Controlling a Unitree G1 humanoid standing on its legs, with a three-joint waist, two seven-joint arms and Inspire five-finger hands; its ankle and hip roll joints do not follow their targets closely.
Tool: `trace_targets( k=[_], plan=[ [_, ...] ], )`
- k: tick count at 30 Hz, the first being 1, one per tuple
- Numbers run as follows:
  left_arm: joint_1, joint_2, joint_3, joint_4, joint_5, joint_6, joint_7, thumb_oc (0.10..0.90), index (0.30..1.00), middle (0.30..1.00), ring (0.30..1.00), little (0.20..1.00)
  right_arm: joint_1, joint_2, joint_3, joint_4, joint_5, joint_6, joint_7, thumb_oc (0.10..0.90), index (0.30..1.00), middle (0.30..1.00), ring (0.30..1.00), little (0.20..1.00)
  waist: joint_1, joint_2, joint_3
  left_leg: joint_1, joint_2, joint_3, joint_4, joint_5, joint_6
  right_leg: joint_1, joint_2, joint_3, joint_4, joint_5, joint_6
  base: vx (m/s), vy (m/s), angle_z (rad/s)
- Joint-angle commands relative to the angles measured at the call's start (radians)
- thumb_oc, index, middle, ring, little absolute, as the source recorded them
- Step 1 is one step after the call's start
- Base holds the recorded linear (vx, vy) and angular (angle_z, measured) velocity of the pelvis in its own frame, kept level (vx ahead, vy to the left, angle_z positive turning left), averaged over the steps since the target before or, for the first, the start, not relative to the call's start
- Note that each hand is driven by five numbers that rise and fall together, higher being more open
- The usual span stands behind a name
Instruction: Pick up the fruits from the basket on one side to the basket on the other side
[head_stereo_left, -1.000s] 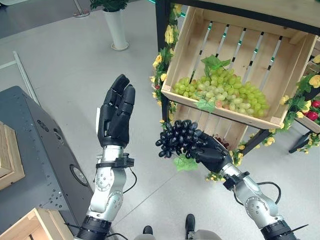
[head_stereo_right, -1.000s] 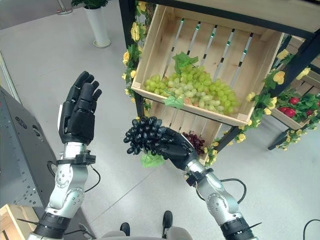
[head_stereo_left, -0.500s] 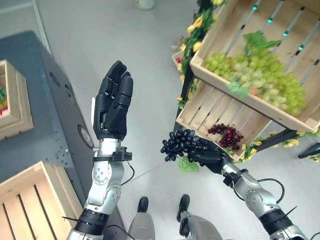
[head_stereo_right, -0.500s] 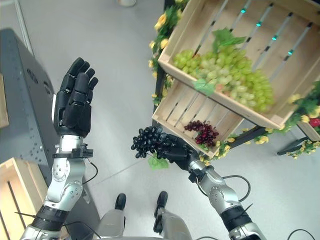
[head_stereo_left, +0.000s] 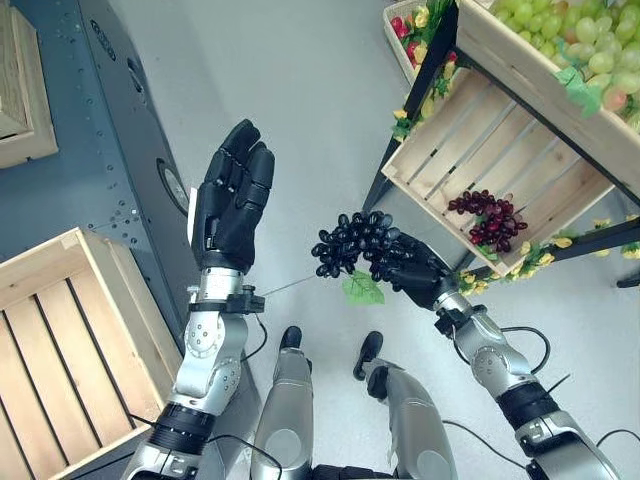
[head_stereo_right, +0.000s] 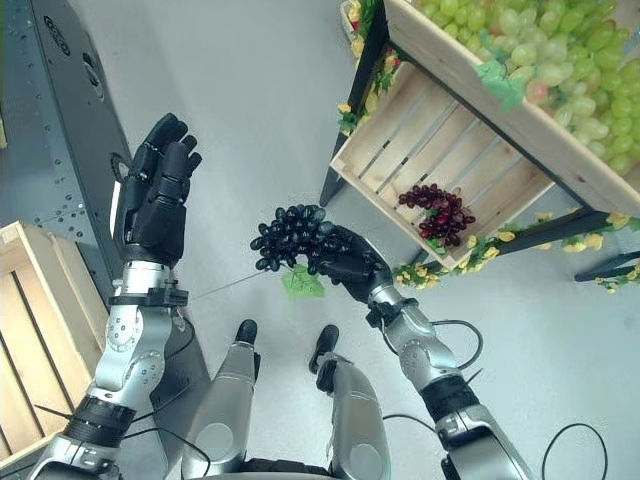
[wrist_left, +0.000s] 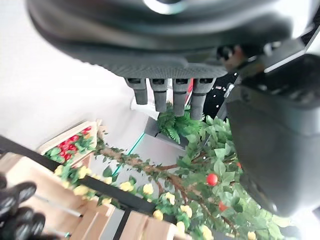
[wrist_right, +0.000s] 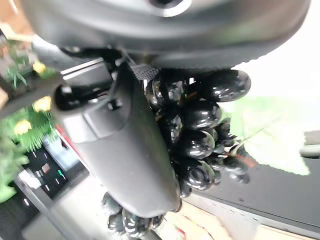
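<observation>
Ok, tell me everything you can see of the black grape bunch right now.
The black grape bunch is a tight cluster of glossy, near-black berries, plastic-looking, with one green leaf hanging below it. The right hand is curled round it, thumb across the berries in the right wrist view, holding it in the air over the grey floor, between the lower shelf crate and the open left hand.

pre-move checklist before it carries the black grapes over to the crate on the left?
1. Right hand curled round the black grape bunch: ok.
2. Bunch clear of the lower shelf crate, held over the floor: ok.
3. Left hand open, fingers straight, holding nothing: ok.
4. Wooden slatted crate at the robot's left in view, visible slats bare: ok.
5. Left arm stands between the bunch and that crate: not ok.
6. Firmness of grip for a swing: cannot tell.
</observation>
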Motion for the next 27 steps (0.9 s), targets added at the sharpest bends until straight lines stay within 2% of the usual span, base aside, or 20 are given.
trace_targets(
  k=[1,2,7,12,18,23,27],
  plan=[
    [-0.069,0.021,0.002,-0.102,-0.014,-0.129,-0.042,0.8,0.9,0.9,0.9,0.9,-0.096,0.002,-0.071,-0.112,0.143,-0.181,0.017,0.4,0.3,0.3,0.3,0.3,0.002,0.018,-0.032,-0.119,-0.075,0.037,0.07,0.061,0.027,0.145,0.007,0.04,0.021,-0.08,0.007,0.01,-0.026,0.08],
    [-0.07,0.022,0.001,-0.095,-0.017,-0.13,-0.048,0.8,0.9,0.9,0.9,0.9,-0.105,0.003,-0.087,-0.101,0.175,-0.201,0.01,0.4,0.3,0.3,0.3,0.3,0.001,0.023,-0.025,-0.123,-0.074,0.042,0.082,0.051,0.029,0.142,0.009,0.041,0.029,-0.081,0.009,0.03,-0.029,0.03],
    [-0.05,0.029,0.017,-0.093,-0.031,-0.103,-0.071,0.8,0.9,0.9,0.9,0.9,-0.109,-0.013,-0.152,-0.054,0.232,-0.226,-0.011,0.4,0.3,0.3,0.3,0.3,-0.003,0.037,-0.023,-0.117,-0.068,0.054,0.107,0.039,0.03,0.155,0.011,0.044,0.043,-0.084,0.016,0.1,-0.03,-0.03],
    [-0.011,0.041,0.032,-0.092,-0.046,-0.07,-0.096,0.8,0.9,0.9,0.9,0.9,-0.078,-0.012,-0.19,-0.055,0.231,-0.234,-0.057,0.4,0.3,0.3,0.3,0.3,-0.005,0.043,-0.041,-0.096,-0.066,0.063,0.106,0.027,0.033,0.187,0.011,0.042,0.038,-0.08,0.023,0.15,-0.043,-0.04],
    [0.101,0.058,0.065,-0.102,-0.056,0.02,-0.165,0.8,0.9,0.9,0.9,0.9,0.06,0.017,-0.217,-0.107,0.183,-0.251,-0.139,0.4,0.3,0.3,0.3,0.3,0.01,0.029,-0.094,-0.007,-0.052,0.069,0.075,0.029,0.033,0.283,0.027,0.036,0.001,-0.065,0.039,0.27,-0.095,-0.01],
    [0.14,0.091,0.076,-0.101,-0.068,0.057,-0.198,0.8,0.9,0.9,0.9,0.9,0.109,0.028,-0.227,-0.149,0.154,-0.29,-0.211,0.4,0.3,0.3,0.3,0.3,0.019,0.018,-0.106,0.018,-0.045,0.066,0.059,0.029,0.028,0.3,0.041,0.03,-0.012,-0.056,0.051,0.14,-0.097,0.03],
    [0.138,0.119,0.072,-0.083,-0.085,0.059,-0.217,0.8,0.9,0.9,0.9,0.9,0.108,0.031,-0.233,-0.164,0.121,-0.31,-0.278,0.4,0.3,0.3,0.3,0.3,0.019,0.014,-0.101,0.017,-0.043,0.066,0.05,0.031,0.025,0.28,0.048,0.025,-0.01,-0.047,0.059,0.04,-0.063,-0.09]
  ],
)
